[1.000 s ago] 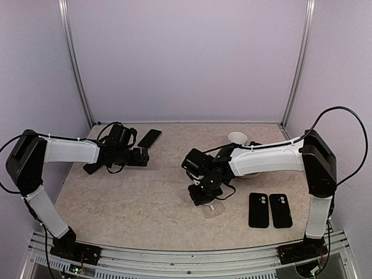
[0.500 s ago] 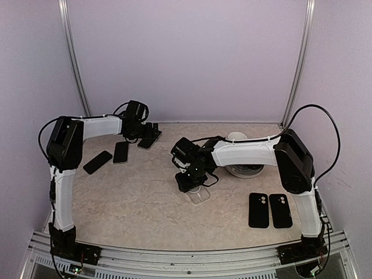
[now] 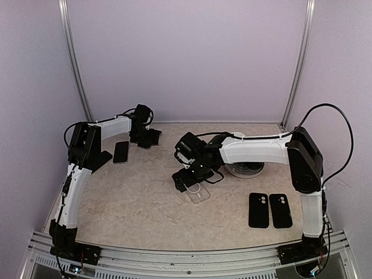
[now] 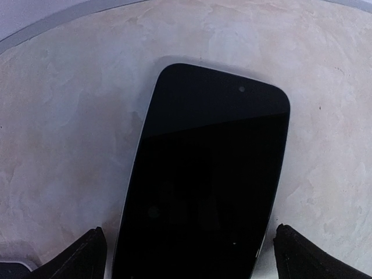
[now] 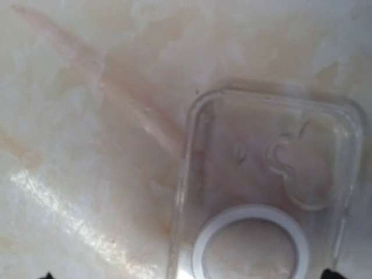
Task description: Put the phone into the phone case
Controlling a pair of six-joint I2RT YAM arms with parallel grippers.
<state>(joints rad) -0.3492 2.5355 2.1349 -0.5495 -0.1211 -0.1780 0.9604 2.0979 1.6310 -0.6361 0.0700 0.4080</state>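
Note:
The phone point(image 4: 215, 174) is black and lies screen up near the table's back edge. My left gripper point(image 4: 192, 258) is open right over it, one fingertip on either side of its lower end. In the top view the left gripper point(image 3: 149, 135) covers most of that phone. The phone case point(image 5: 261, 192) is clear plastic with a white ring and lies flat on the table point(image 3: 133, 197). My right gripper point(image 5: 187, 274) is open just above the case's point(image 3: 199, 195) near end, with only its tips showing. The right gripper point(image 3: 185, 179) holds nothing.
Two black cases point(image 3: 258, 210) point(image 3: 281, 210) lie side by side at the front right. A white round dish point(image 3: 247, 169) sits behind the right arm. Another dark phone point(image 3: 121, 151) lies at the left, next to the left arm. Metal posts stand at the back corners.
The right gripper has opened and let go of the clear case, which now lies flat. The left arm swung from the left side back to the phone at the rear.

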